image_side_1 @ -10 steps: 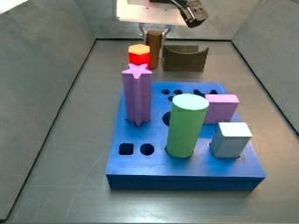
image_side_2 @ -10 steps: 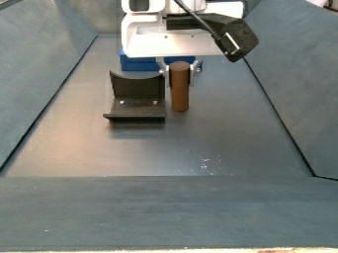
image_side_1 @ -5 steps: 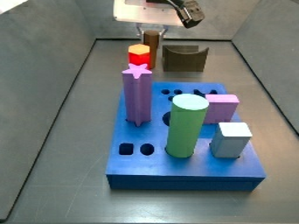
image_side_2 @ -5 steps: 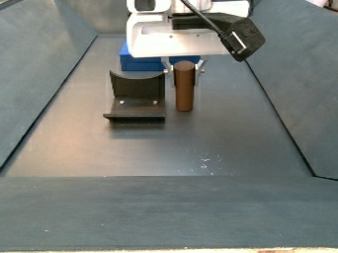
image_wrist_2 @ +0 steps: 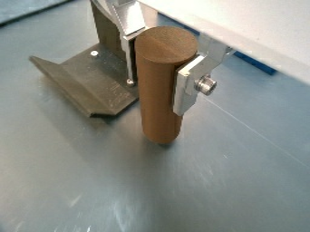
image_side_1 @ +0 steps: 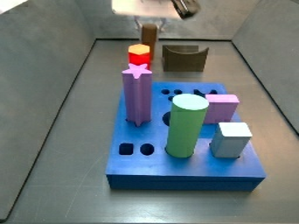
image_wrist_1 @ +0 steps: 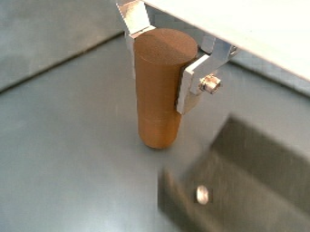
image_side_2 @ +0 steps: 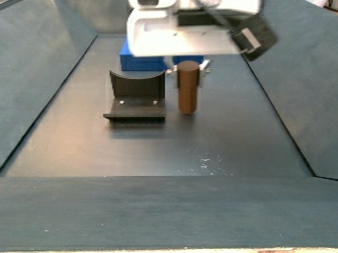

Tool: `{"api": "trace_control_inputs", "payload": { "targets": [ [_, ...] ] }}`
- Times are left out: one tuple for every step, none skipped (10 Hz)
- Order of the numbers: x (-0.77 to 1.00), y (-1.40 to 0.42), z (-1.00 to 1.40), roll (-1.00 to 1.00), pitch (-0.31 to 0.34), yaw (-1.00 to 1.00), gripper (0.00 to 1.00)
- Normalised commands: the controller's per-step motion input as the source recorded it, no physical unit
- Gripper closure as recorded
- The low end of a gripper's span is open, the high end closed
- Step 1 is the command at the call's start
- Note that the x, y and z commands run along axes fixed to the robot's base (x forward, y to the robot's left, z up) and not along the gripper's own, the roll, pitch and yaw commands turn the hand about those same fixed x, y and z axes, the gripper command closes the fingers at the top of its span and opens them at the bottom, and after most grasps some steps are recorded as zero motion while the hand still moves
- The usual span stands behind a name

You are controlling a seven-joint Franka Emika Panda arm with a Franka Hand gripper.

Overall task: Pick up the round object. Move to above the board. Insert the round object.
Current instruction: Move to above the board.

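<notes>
In both wrist views we see the gripper (image_wrist_1: 168, 56) with its silver fingers (image_wrist_2: 191, 83) pressed against opposite sides of the upright round object (image_wrist_2: 162, 86), closed on its upper part, while the peg's lower end meets the grey tabletop (image_wrist_2: 242, 172) or sits just over it; we cannot tell which. In a wrist view the dark brown arch-shaped block (image_wrist_2: 85, 75) lies just beside the peg, and in a side view the peg (image_side_2: 189, 87) stands next to that block (image_side_2: 136, 96) in front of the board (image_side_2: 136, 59). In a side view the blue board (image_side_1: 187, 164) carries a purple star peg (image_side_1: 136, 96), a green cylinder (image_side_1: 186, 126), a pink block (image_side_1: 222, 108) and a pale block (image_side_1: 232, 139), and the red-and-orange hexagonal peg (image_side_1: 139, 55) shows on it behind the star peg.
</notes>
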Motion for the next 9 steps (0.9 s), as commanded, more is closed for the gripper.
{"api": "trace_control_inputs", "payload": {
  "targets": [
    [-0.61, 0.33, 1.0, -0.26, -0.181, -0.05, 1.0],
    [-0.57, 0.3, 1.0, -0.25, -0.097, -0.04, 1.0],
    [-0.52, 0.28, 1.0, -0.23, -0.048, -0.04, 1.0],
    [-0.45, 0.25, 1.0, -0.19, -0.001, -0.03, 1.0],
    [-0.42, 0.24, 1.0, -0.17, 0.028, -0.03, 1.0],
    [-0.35, 0.2, 1.0, -0.1, 0.043, -0.04, 1.0],
    [-0.32, 0.18, 1.0, -0.05, 0.035, -0.04, 1.0],
    [-0.24, 0.13, 0.87, 0.0, 0.029, -0.04, 1.0],
    [-0.19, 0.1, 0.76, 0.01, 0.027, -0.04, 1.0]
  ]
}}
